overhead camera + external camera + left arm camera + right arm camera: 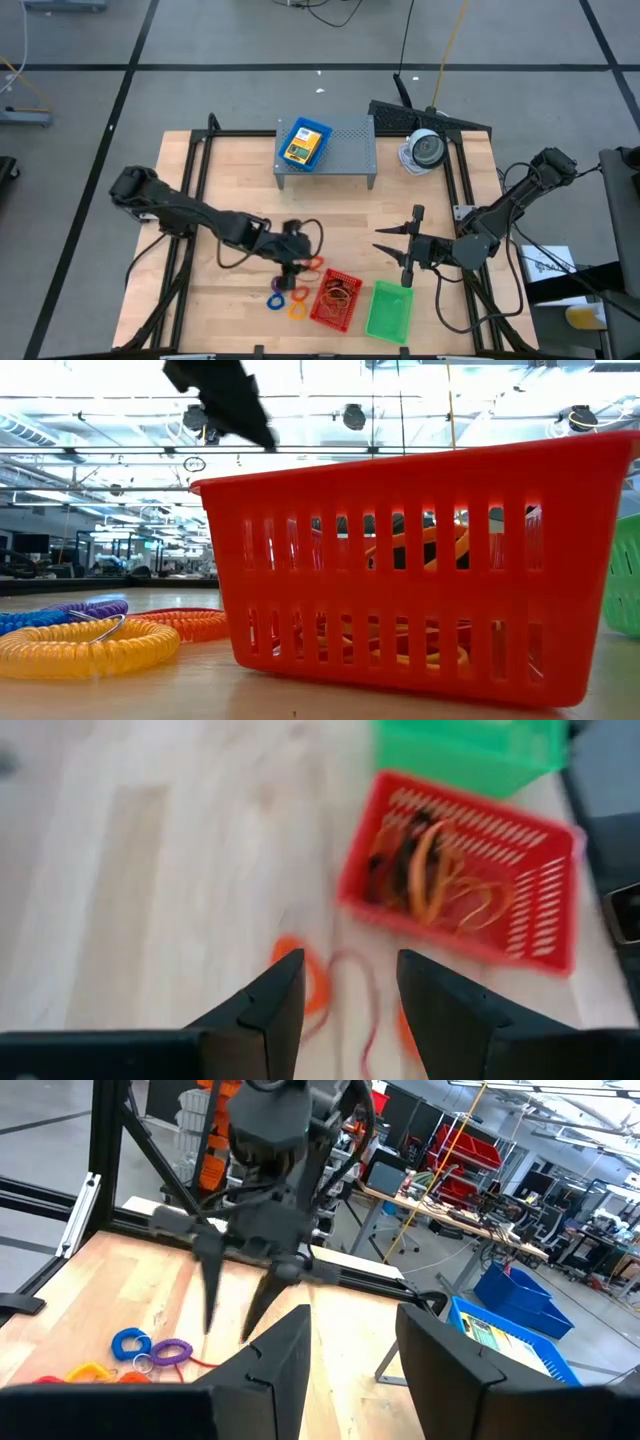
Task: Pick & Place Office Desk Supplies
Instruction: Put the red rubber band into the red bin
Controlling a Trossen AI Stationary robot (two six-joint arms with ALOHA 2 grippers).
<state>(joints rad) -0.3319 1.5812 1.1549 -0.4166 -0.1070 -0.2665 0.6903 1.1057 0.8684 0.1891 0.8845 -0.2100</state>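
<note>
High view: no readable writing anywhere; the print on the yellow-and-green crayon box (303, 147) is too small to make out. That box lies in a blue mesh tray (321, 136) on the grey perforated shelf (345, 150) at the far side of the wooden surface (230, 180). My left fingers (292, 268) hang well above the coil rings at the near edge, beside the red mesh tray (335, 300). The orange ring (313, 264), purple ring (285, 283), blue ring (277, 299) and yellow-orange ring (298, 309) cluster left of the red tray. The green mesh tray (390, 310) sits just right of the red one. My right fingers (400, 252) hover over bare wood above the green tray, spread apart, nothing held. A round white-and-grey device (424, 151) sits beside the shelf.

Low view: the red tray fills the frame, slotted walls, orange bands inside. Coil rings lie flat on the wood to its left.

Left wrist view: my left fingers are parted, nothing between them, with a thin reddish rubber band (362, 990) on the wood below. The red tray holds tangled orange bands and dark pieces.

Right wrist view: my right fingers are parted and empty; the left arm shows across the surface.
</note>
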